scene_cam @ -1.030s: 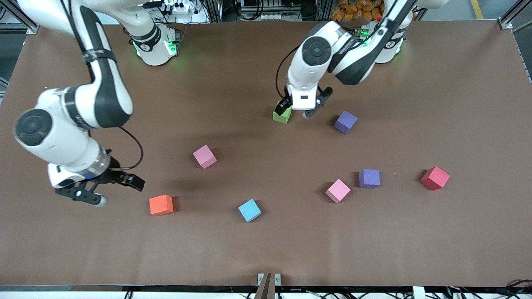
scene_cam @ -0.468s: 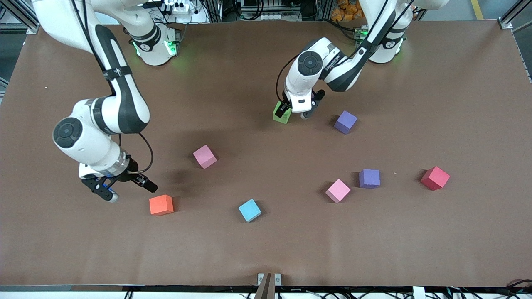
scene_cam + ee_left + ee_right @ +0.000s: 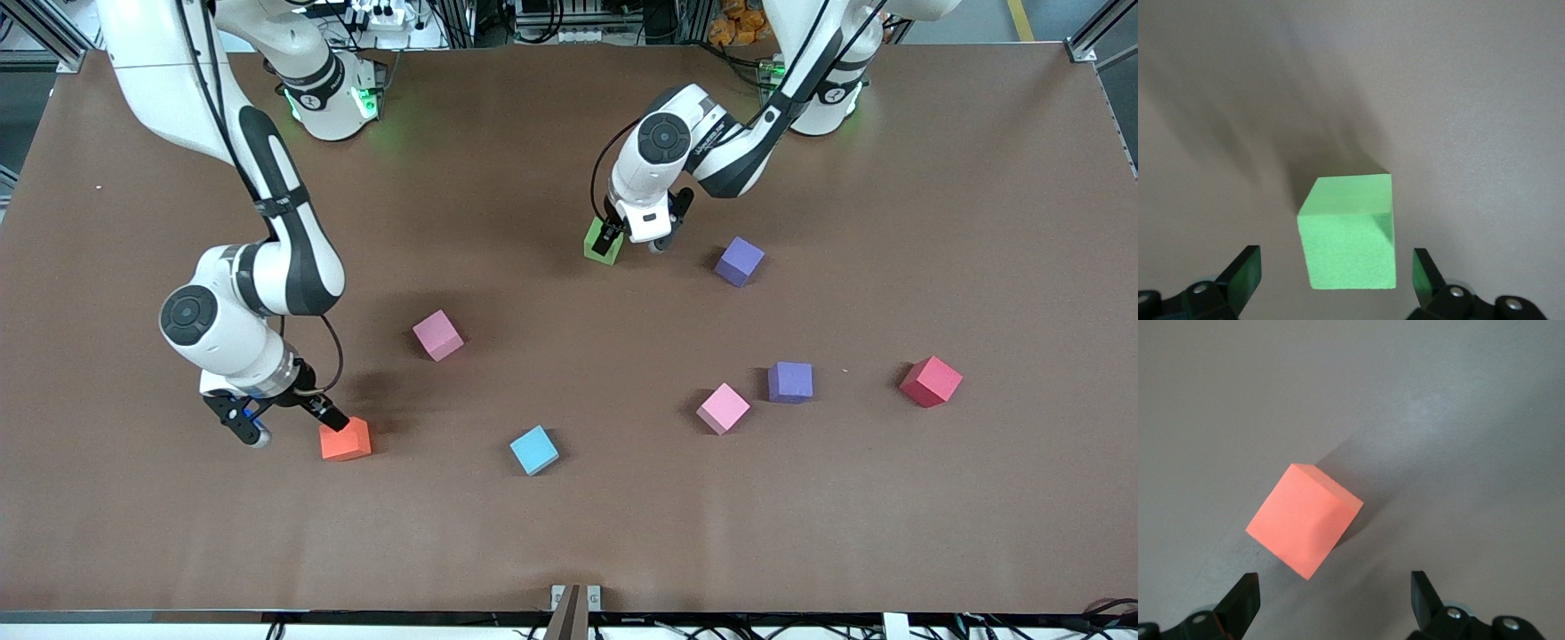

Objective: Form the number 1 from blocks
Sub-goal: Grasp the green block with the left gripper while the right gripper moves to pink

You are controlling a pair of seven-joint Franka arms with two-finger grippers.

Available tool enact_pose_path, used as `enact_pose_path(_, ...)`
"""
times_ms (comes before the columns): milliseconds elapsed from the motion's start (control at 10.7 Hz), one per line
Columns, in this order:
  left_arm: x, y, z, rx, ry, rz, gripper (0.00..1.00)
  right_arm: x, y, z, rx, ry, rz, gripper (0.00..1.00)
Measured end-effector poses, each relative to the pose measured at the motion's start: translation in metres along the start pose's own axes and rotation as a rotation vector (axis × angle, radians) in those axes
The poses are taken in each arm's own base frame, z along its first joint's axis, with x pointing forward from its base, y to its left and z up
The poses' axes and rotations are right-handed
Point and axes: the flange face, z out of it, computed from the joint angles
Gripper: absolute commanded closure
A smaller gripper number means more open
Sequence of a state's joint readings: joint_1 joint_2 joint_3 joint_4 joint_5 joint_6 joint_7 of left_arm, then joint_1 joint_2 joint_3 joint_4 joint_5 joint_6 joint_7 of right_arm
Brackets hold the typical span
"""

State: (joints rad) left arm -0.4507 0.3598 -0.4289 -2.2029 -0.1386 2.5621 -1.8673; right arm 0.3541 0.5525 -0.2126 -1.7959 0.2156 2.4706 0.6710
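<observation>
Left gripper [image 3: 633, 238]: fingers spread, released, above the green block [image 3: 602, 246] on the table [image 3: 569, 533] without touching. Right gripper [image 3: 293, 425]: fingers spread, empty, low beside the orange block [image 3: 346, 439], nearer the front camera, toward the right arm's end.

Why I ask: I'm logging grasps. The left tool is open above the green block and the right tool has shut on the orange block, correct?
Not quite. The right tool is open, not shut: the right wrist view shows its fingers spread wide with the orange block lying untouched ahead of them. The rest holds: the left tool is open above the green block.
</observation>
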Motion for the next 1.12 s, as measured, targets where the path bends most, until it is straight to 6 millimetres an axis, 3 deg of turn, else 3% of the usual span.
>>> enact_pose_path(375, 0.002, 0.002, 0.017, -0.016, -0.018, -0.04, 0.0, -0.009, -0.01, 0.0, -0.01, 0.008, -0.078, 0.0)
enact_pose_path(562, 0.002, 0.0, 0.026, -0.003, -0.019, -0.039, 0.0, -0.038, -0.031, -0.002, -0.044, 0.041, -0.037, 0.0)
enact_pose_path(749, -0.001, -0.002, 0.034, 0.006, -0.006, -0.01, 0.62, -0.069, -0.048, -0.001, -0.051, 0.042, 0.052, 0.0)
enact_pose_path(843, -0.002, -0.001, 0.036, 0.001, 0.0, 0.01, 1.0, -0.082, -0.043, 0.003, -0.061, 0.023, 0.105, 0.0)
enact_pose_path(1124, -0.011, 0.003, 0.032, -0.036, 0.056, 0.148, 1.0, -0.125, -0.037, 0.01, 0.017, -0.05, 0.278, 0.0)
